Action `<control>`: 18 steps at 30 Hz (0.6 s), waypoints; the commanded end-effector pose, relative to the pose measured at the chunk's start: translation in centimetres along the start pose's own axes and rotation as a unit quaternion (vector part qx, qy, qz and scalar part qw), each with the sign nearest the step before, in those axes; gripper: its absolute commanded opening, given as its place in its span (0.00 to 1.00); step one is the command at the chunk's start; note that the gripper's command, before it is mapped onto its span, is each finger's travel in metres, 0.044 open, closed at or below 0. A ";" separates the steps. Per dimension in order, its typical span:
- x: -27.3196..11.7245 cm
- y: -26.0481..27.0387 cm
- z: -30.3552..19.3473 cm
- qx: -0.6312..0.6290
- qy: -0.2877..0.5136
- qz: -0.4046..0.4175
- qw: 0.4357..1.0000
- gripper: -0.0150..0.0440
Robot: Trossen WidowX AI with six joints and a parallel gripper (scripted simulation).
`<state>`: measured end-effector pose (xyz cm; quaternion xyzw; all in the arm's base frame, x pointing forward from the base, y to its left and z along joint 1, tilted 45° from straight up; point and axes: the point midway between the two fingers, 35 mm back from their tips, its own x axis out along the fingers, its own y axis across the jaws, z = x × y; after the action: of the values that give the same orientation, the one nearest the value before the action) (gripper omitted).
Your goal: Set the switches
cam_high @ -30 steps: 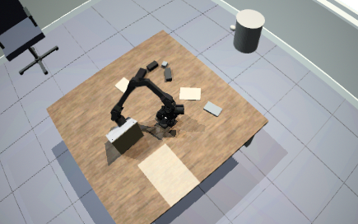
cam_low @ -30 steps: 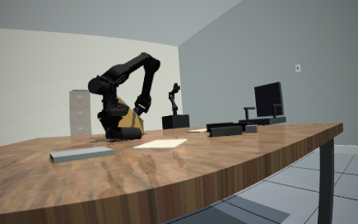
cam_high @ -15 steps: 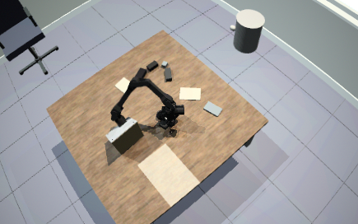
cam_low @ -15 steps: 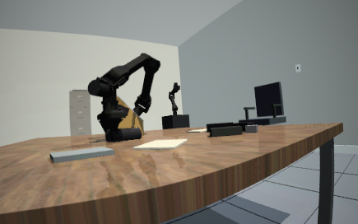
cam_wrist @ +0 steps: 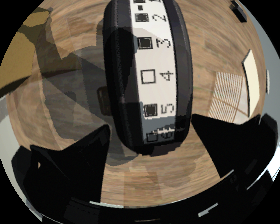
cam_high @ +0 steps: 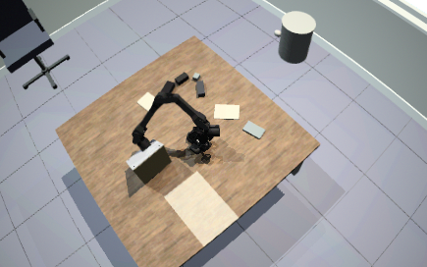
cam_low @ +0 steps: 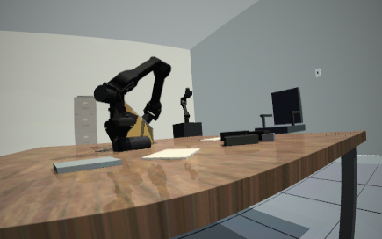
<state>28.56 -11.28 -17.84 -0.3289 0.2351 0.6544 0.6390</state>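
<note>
The controller unit (cam_wrist: 184, 75) is turned so its underside label (cam_wrist: 153, 60) faces the wrist camera. Squares 2, 3 and 5 are filled. Square 4 is empty. Square 6 is in shadow and looks empty. Square 1 is cut by the top edge of the view, so I cannot tell its state from this frame. My gripper (cam_wrist: 152, 123) is open, one finger on each side of the unit's near end, gripping nothing. The rocker switches are hidden. In the top view the fingertips and the unit are hidden by the tall box.
A tall box (cam_high: 152, 167) (cam_low: 138, 127) stands close beside the gripper. Dark modules (cam_high: 182, 79) (cam_high: 200, 88) and a small grey block (cam_high: 196, 77) lie at the back. Pale cards (cam_high: 227, 112) (cam_high: 146, 101), a grey plate (cam_high: 253, 130) (cam_low: 88, 165) and a large pale sheet (cam_high: 202, 208) lie around the arm.
</note>
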 end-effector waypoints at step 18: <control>-3.9 0.0 6.0 0.001 -0.002 0.001 1.000 1.00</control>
<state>27.71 -9.70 -11.16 -0.3299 0.2337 0.6563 0.6371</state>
